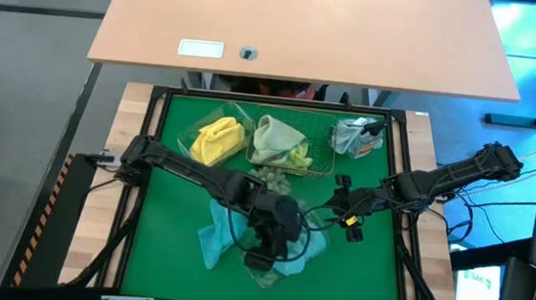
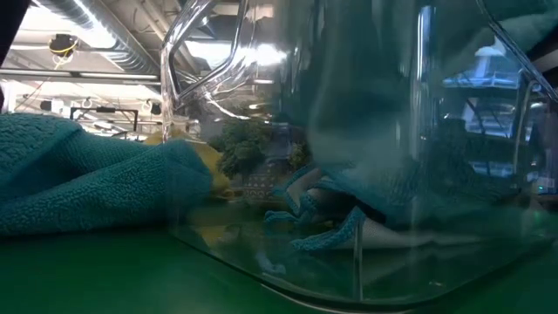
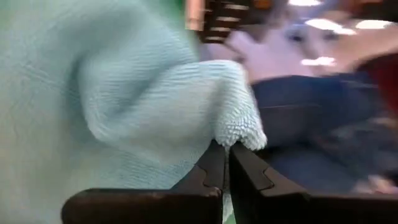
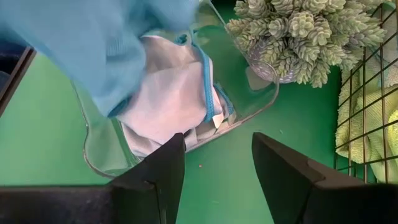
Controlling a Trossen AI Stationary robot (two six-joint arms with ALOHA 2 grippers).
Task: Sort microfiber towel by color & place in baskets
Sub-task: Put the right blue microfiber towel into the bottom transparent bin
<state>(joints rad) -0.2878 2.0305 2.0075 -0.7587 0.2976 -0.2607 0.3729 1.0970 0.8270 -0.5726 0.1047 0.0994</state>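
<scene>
Light blue towel point(image 3: 124, 93): pinched by an edge fold in the left gripper point(image 3: 227, 163), jaws nearly closed, the cloth draping below so it can drop cleanly.
Clear tub point(image 4: 186, 118): directly under that gripper, already holding pale cloth; I judge this the blue bin.
Right gripper point(image 4: 217, 163): beside the tub, fingers partly open, empty, apparently waiting.
Yellow towel point(image 1: 219, 138): well beyond the left gripper, in its own tub.
Wire basket point(image 1: 319, 140): next to it, holding green cloths.
Succulent plant point(image 4: 298, 31): just past the tub.

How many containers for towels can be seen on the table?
4: a clear tub with the yellow towel, a wire-mesh basket beside it, a container at its right, a clear tub near the front.
</scene>
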